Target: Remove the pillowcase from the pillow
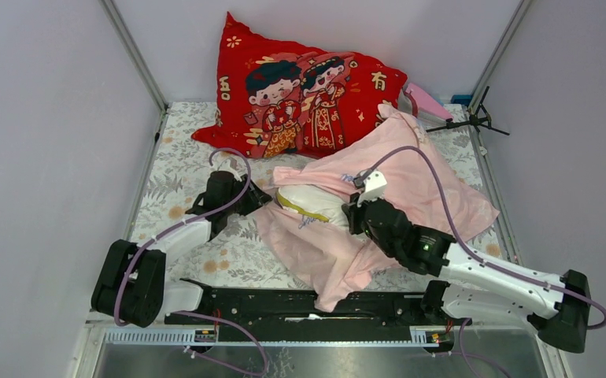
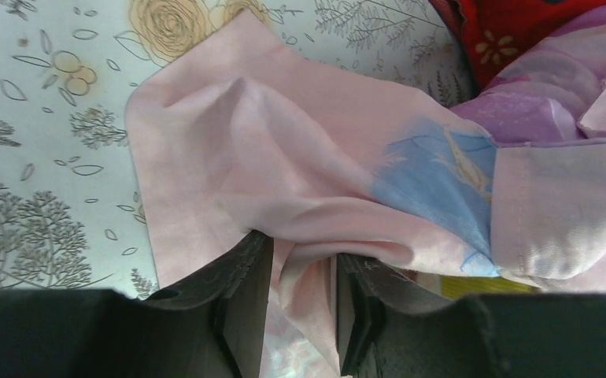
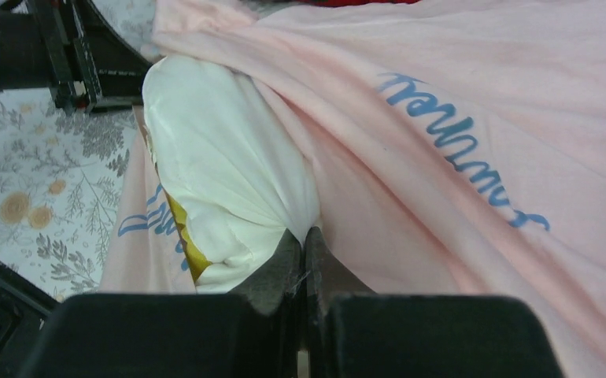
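The pale pink pillowcase [image 1: 410, 189] lies crumpled over the middle of the table. The cream-white pillow [image 1: 315, 201] pokes out of its open left end. My left gripper [image 1: 262, 197] is at the pillowcase's left edge; in the left wrist view it [image 2: 304, 244] is shut on a gathered fold of the pink fabric [image 2: 284, 142]. My right gripper [image 1: 352, 211] is at the pillow's exposed end. In the right wrist view it [image 3: 304, 235] is shut on a pinch of the white pillow [image 3: 221, 157], away from its yellow piping [image 3: 180, 228]. Pillowcase fabric [image 3: 457, 157] covers the rest.
A red cartoon-printed cushion [image 1: 308, 94] leans on the back wall, touching the pillowcase's far edge. A black stand [image 1: 473, 118] and a pink-white object [image 1: 426, 98] sit at the back right. A floral cloth [image 1: 197, 165] covers the table. A black rail [image 1: 284, 303] runs along the near edge.
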Robot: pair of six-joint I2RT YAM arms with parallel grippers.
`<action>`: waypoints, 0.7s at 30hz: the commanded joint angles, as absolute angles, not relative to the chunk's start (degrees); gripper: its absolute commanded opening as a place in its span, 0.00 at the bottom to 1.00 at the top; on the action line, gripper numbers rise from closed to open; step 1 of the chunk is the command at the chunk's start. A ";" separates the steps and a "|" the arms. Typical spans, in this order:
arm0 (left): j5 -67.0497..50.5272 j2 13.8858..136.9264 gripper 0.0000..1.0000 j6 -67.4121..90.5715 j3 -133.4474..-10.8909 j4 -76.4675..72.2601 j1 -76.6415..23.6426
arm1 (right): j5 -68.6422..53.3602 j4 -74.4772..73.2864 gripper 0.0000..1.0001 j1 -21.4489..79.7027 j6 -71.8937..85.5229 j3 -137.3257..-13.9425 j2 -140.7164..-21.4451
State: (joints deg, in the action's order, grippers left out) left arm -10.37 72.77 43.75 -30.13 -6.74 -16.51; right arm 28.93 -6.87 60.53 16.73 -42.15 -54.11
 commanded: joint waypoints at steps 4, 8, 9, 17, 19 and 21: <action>-9.18 75.64 0.35 44.97 -26.84 -12.05 -13.80 | 44.07 3.44 0.00 59.94 15.62 -39.20 -43.60; -8.93 76.20 0.35 45.09 -26.46 -11.83 -13.80 | 46.42 6.58 0.00 59.94 16.08 -36.74 -40.60; -8.73 76.20 0.35 45.09 -26.41 -11.75 -13.80 | 47.31 7.25 0.00 59.94 16.25 -36.19 -39.86; -8.11 77.00 0.36 44.82 -25.76 -12.08 -13.71 | 49.59 11.19 0.00 59.94 17.16 -31.60 -34.52; -10.86 77.28 0.37 44.19 -25.27 -14.83 -13.78 | 44.31 11.03 0.00 59.94 16.13 -32.30 -35.80; -16.93 78.00 0.38 44.39 -24.17 -20.84 -13.86 | 36.54 9.80 0.01 59.94 15.36 -34.00 -38.89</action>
State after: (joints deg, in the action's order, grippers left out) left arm -16.27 75.92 46.54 -27.03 -14.96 -16.19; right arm 36.97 1.48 60.71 17.56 -29.67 -37.91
